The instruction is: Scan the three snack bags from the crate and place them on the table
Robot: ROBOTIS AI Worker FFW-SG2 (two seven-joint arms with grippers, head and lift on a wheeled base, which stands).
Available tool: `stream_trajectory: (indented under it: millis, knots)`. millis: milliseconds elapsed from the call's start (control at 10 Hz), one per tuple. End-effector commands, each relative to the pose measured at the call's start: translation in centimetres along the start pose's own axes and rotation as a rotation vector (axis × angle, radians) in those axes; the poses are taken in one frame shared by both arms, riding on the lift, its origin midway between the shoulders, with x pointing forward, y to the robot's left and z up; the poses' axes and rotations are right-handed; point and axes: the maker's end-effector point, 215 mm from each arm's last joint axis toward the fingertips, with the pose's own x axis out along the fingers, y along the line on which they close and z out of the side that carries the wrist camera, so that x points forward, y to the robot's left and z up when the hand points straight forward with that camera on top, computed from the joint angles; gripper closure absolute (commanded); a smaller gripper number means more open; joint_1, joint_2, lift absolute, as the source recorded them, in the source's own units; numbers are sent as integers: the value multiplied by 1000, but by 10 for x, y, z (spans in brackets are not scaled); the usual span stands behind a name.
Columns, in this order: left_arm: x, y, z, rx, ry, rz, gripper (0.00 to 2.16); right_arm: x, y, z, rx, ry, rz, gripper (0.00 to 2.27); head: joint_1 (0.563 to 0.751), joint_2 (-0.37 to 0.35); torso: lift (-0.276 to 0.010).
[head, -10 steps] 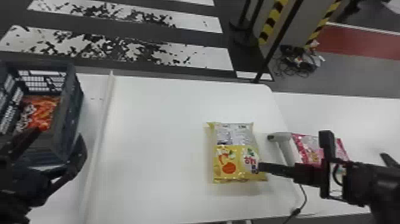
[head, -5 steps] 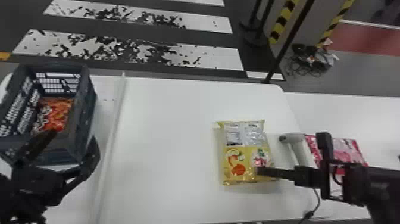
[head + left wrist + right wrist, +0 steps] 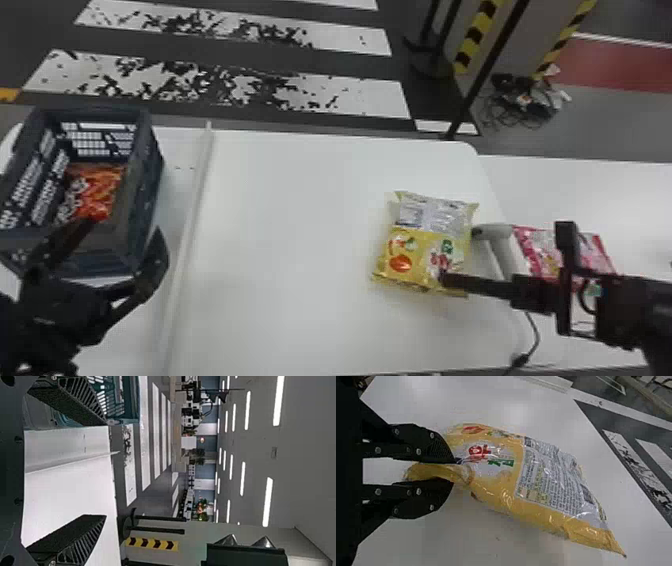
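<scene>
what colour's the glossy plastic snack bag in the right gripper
Bag: yellow and silver, clearest in the right wrist view.

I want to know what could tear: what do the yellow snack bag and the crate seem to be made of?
The yellow snack bag looks like thin, glossy plastic film, perhaps foil-lined: it creases and catches bright glints. The crate looks like stiff, dark plastic, fairly matte, with lattice openings in its straight walls.

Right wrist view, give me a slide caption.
Right gripper pinching one end of a yellow snack bag over the white table.
</scene>
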Motion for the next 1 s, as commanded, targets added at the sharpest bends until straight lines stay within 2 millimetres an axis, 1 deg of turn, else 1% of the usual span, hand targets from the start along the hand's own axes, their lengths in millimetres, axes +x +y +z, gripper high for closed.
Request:
stream_trajectory:
  millis: [0,100,200,300,400,500,600,700,800,900]
  knots:
    - [0,0,1,0,-1,0,36,-28,13,24,48,-78,44,2253,695,-172,-62]
    - [1,-1,3,0,-4,-2,36,-48,20,43,56,-138,65,2253,695,-183,-62]
    - [1,-2,3,-2,-5,-2,36,-65,20,62,58,-201,72,2253,695,-198,-62]
    - [2,-3,3,-1,-4,-4,36,-83,15,81,61,-260,60,2253,695,-207,-62]
    - [2,-3,4,0,-6,-6,36,-97,4,98,67,-319,23,2253,695,-228,-62]
    - [3,-3,5,1,-7,-7,36,-107,-8,116,78,-380,4,2253,695,-254,-62]
    - [3,-2,4,1,-4,-6,36,-119,-27,131,99,-428,-34,2253,695,-281,-62]
    - [3,-2,3,2,-1,-6,36,-133,-57,149,81,-502,-138,2253,695,-305,-62]
    - [3,-1,3,2,-1,-3,36,-140,-90,151,135,-521,-232,2253,695,-345,-62]
    - [3,-1,3,3,-2,-3,36,-151,-121,157,154,-563,-331,2253,695,-350,-62]
